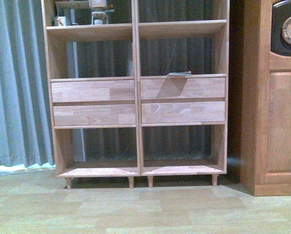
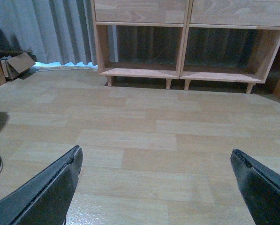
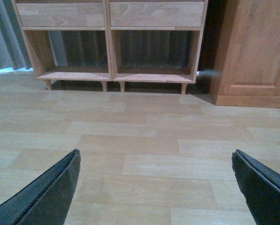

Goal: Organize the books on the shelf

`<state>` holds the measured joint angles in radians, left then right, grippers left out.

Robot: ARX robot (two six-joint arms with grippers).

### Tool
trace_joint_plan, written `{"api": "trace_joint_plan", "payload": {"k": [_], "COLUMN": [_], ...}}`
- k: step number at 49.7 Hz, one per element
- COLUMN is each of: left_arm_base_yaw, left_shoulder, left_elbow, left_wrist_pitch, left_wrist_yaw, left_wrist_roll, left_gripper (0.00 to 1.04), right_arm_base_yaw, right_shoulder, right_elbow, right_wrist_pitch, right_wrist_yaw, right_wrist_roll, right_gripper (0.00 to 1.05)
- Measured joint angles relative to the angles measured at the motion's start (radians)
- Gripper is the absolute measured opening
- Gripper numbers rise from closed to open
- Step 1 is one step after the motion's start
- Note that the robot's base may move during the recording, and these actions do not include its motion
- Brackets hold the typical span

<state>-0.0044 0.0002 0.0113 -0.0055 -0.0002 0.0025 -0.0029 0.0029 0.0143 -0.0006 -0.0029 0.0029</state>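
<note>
The right gripper point(image 3: 155, 154) hangs low over the floor point(image 3: 130, 136), its jaws spread wide and empty. The left gripper point(image 2: 156, 152) is the same. Both face the shelf point(image 1: 137, 97), dead ahead at 12 o'clock and well apart from them. One slim teal book point(image 1: 180, 74) lies flat on the board just above the right-hand drawers point(image 1: 183, 88), at about 1 o'clock in the front view. Its long axis runs side to side along the front edge. It looks higher than either gripper and is probably nearer the right arm. No white book shows.
</note>
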Motion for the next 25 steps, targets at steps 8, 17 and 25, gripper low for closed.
{"api": "trace_joint_plan", "payload": {"k": [8,17,25], "left_arm_base_yaw": [0.0,0.0,0.0], "left_shoulder": [0.0,0.0,0.0], "left_elbow": [0.0,0.0,0.0], "left_wrist_pitch": [0.0,0.0,0.0], "left_wrist_yaw": [0.0,0.0,0.0], "left_wrist_roll": [0.0,0.0,0.0], "left_gripper": [0.97,0.97,0.97], "right_arm_base_yaw": [0.0,0.0,0.0], "right_shoulder": [0.0,0.0,0.0], "right_elbow": [0.0,0.0,0.0], "right_wrist_pitch": [0.0,0.0,0.0], "right_wrist_yaw": [0.0,0.0,0.0], "right_wrist_roll": [0.0,0.0,0.0], "right_gripper": [0.98,0.98,0.98]}}
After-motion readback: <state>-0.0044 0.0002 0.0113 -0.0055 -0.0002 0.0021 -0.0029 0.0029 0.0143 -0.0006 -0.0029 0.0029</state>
